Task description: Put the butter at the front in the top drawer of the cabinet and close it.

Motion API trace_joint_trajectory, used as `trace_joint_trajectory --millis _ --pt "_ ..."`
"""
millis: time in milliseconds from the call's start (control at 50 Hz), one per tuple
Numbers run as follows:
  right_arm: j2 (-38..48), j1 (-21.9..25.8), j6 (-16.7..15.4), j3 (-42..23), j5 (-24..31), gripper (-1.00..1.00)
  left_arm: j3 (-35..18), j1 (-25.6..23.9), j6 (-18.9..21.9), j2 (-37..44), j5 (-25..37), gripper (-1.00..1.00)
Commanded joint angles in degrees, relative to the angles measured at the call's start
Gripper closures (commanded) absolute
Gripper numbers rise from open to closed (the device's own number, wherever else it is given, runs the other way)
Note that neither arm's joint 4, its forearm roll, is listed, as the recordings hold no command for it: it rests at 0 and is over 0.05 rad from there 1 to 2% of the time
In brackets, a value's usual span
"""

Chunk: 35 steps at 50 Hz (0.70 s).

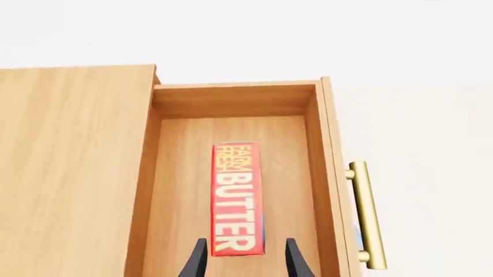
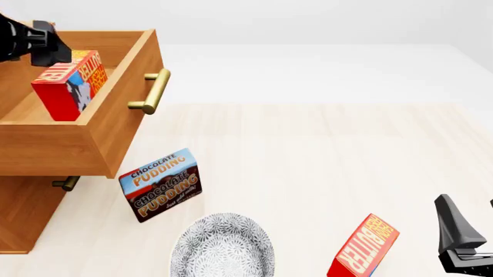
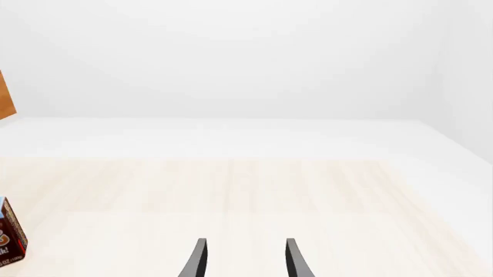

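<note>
The cabinet's (image 2: 23,213) top drawer (image 2: 123,115) is pulled out, brass handle (image 2: 154,89) forward. One red butter carton (image 2: 69,83) sits tilted inside it; the left wrist view has it (image 1: 237,196) lying lengthwise on the drawer floor (image 1: 185,173). My left gripper (image 1: 246,261) hovers over it, open, with a gap between each finger and the carton; it (image 2: 54,55) stands near the drawer's middle. A same-looking butter carton (image 2: 363,247) leans on the table at the front right. My right gripper (image 2: 471,225) is open beside it and holds nothing (image 3: 246,261).
A blue-and-brown chocolate pudding box (image 2: 160,184) stands tilted before the cabinet, and its edge shows in the right wrist view (image 3: 9,239). A patterned grey plate (image 2: 221,245) lies at the front centre. A lower drawer's handle (image 2: 66,183) pokes out under the open drawer.
</note>
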Motion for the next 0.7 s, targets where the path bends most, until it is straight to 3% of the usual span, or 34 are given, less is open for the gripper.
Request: trace_joint_trajectory --millis 20,400,700 --pt "-0.2 0.0 0.0 0.0 0.1 -1.0 -2.7 -1.2 0.9 -3.2 4.3 -1.0" --pt "0.0 0.0 0.0 0.0 0.0 -1.0 -11.3 -9.9 4.7 -4.3 9.2 -1.0" --pt "0.4 0.0 0.0 0.0 -0.4 -1.0 -13.8 -18.0 6.2 0.4 6.1 -1.0"
